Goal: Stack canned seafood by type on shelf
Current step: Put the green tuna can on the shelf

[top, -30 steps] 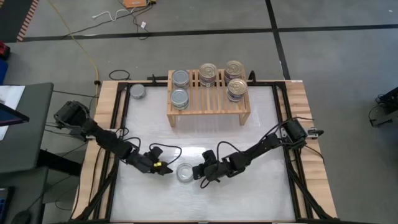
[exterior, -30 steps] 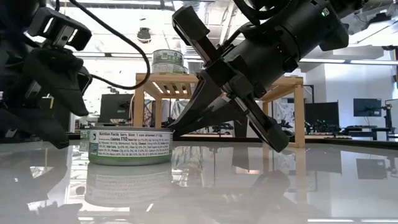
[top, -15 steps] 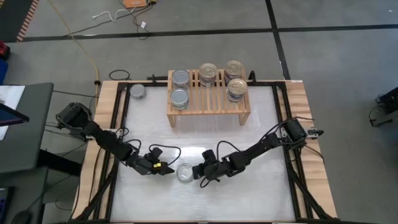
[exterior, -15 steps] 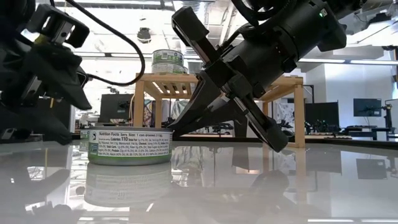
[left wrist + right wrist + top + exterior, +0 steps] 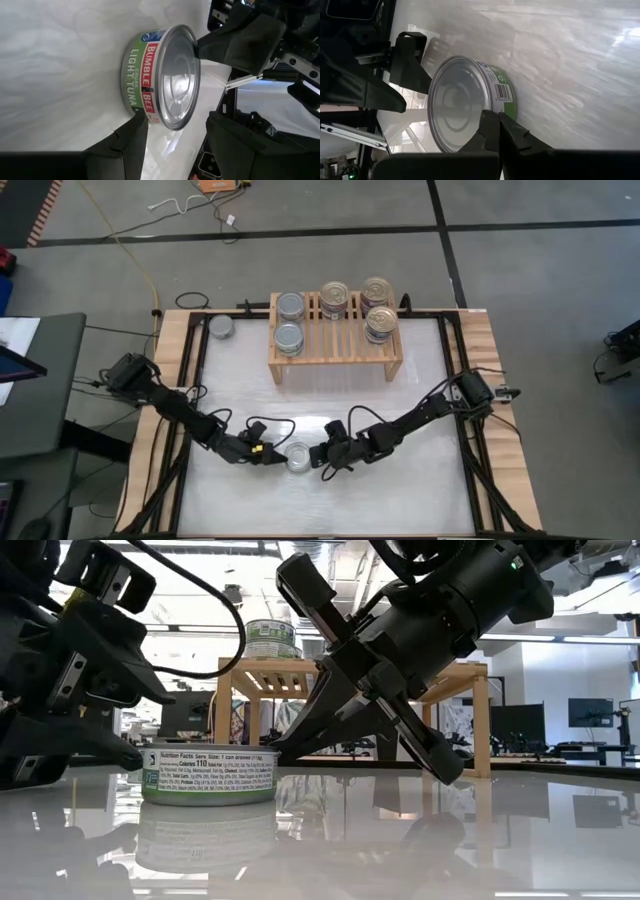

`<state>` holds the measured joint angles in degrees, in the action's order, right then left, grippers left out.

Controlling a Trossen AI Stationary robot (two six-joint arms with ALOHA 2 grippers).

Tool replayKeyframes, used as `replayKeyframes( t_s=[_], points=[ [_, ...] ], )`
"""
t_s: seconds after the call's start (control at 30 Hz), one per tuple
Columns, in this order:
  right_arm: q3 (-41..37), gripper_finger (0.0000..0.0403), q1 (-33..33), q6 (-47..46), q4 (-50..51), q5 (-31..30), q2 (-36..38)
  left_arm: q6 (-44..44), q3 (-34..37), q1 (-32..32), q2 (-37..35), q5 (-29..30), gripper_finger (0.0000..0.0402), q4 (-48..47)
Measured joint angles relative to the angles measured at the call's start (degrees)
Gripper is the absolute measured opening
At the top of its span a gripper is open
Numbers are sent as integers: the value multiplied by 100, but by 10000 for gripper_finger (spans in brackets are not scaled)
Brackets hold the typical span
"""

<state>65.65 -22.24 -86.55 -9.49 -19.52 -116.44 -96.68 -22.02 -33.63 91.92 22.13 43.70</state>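
Observation:
One canned seafood tin (image 5: 297, 457) with a plain silver top and a green label stands flat on the white table, near the front. My left gripper (image 5: 272, 455) is open just to its left, one finger by the side wall and one higher. My right gripper (image 5: 320, 461) is shut at the tin's right side. The shelf (image 5: 340, 342) at the back carries two silver-topped tins (image 5: 289, 320) on its left and three gold-topped tins (image 5: 362, 303) on its right. My left gripper has its lower fingertip (image 5: 140, 122) near the top of the tin's side wall; whether it touches cannot be told. My right gripper has its shut fingertips (image 5: 492, 120) against the tin's side wall (image 5: 502, 95) near the barcode. It comes slanting down from the table's right. The tin stays flat on the table.
Another silver-topped tin (image 5: 222, 327) stands on the table left of the shelf. Wooden planks (image 5: 165, 380) and black cables run along the table's left and right sides. Open table surface lies between the shelf and the grippers.
My left gripper has moved toward the table's right edge, up to the tin's left side, staying open. The tin and my right gripper have kept still.

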Motion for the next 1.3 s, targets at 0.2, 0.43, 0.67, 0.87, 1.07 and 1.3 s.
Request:
replayKeyframes(
  t_s=[0.2,0.43,0.67,0.87,1.07,1.3],
  points=[
    [0,18,0,-3,24,9,0,35,0,0,2,-4,194,-11],
    [7,18,-5,-145,231,14,0,41,0,0,4,-6,194,-32],
    [-15,18,-20,-159,362,76,-24,121,6,0,7,-48,194,-37],
    [-13,24,-22,-150,393,69,49,151,7,0,8,-48,194,-40],
    [-13,50,-6,271,517,9,315,153,9,0,9,-48,194,-42],
    [-4,72,66,306,597,-19,439,238,11,0,11,-85,194,-39]
  ],
)
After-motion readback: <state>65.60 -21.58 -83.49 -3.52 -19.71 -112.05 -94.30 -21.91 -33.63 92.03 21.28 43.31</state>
